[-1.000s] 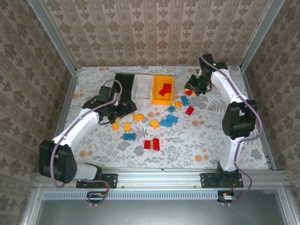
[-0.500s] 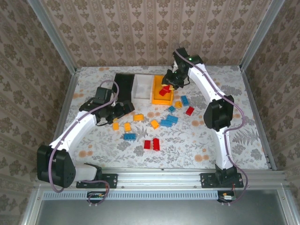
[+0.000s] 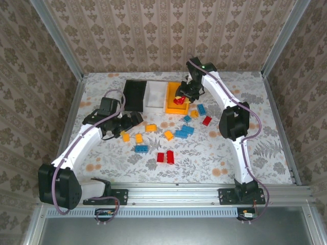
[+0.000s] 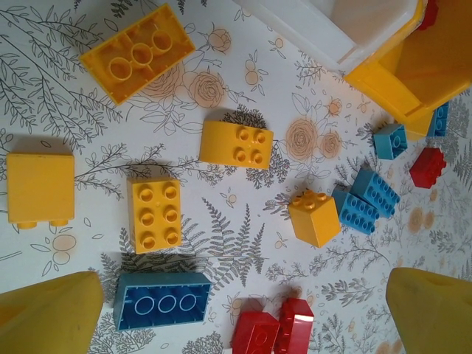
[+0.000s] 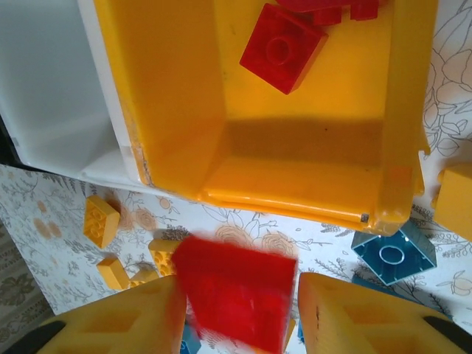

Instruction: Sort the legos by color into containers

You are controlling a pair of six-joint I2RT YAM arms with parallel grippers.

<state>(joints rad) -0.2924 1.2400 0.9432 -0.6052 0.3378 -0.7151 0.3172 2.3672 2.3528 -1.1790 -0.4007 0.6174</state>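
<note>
My right gripper (image 5: 240, 313) hangs over the near edge of the orange-yellow bin (image 5: 310, 169), jaws parted. A blurred red brick (image 5: 236, 291) sits between the fingers, clear of the right one. More red bricks (image 5: 282, 46) lie inside that bin. From above, this gripper (image 3: 182, 97) is over the orange-yellow bin (image 3: 168, 100), next to the white bin (image 3: 154, 96) and the black bin (image 3: 134, 94). My left gripper (image 4: 240, 313) is open and empty above loose yellow bricks (image 4: 155, 214), a blue brick (image 4: 162, 301) and red bricks (image 4: 273, 332).
Loose legos lie scattered mid-table: yellow ones (image 3: 150, 127), blue ones (image 3: 183, 132), a red pair (image 3: 164, 157) and a single red one (image 3: 207, 121). The left arm (image 3: 87, 138) reaches in from the left. Patterned walls enclose the table.
The right arm swung left from the table's right side to over the orange-yellow bin, carrying a red brick, and its jaws have parted. The left arm shifted slightly.
</note>
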